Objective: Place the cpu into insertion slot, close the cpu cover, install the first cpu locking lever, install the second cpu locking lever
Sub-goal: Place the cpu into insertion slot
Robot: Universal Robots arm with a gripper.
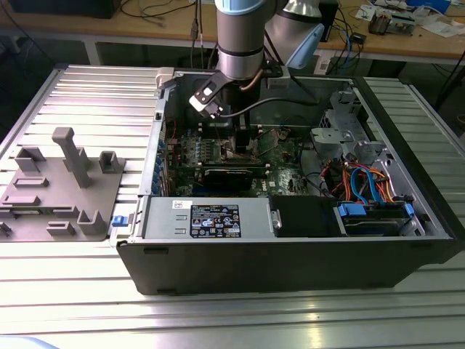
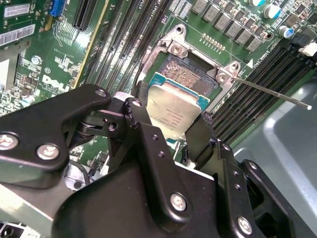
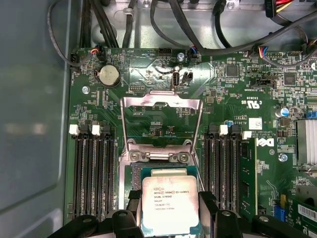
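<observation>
An open computer case point(image 1: 290, 254) lies on the slatted bench point(image 1: 94, 94). From 12 o'clock the arm point(image 1: 240, 36) reaches down into it — gripper point(image 1: 232, 131) low over the green board point(image 1: 280, 156). A grey fixture point(image 1: 62, 189) sits at 9 o'clock.

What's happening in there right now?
The arm is reaching into the open PC case. Its end effector is shut on the cpu and holds it just over the slot. Part of the slot's contact field is bare, so the chip does not look seated. The cover stands flipped open, and one lever sticks out unlatched.
</observation>
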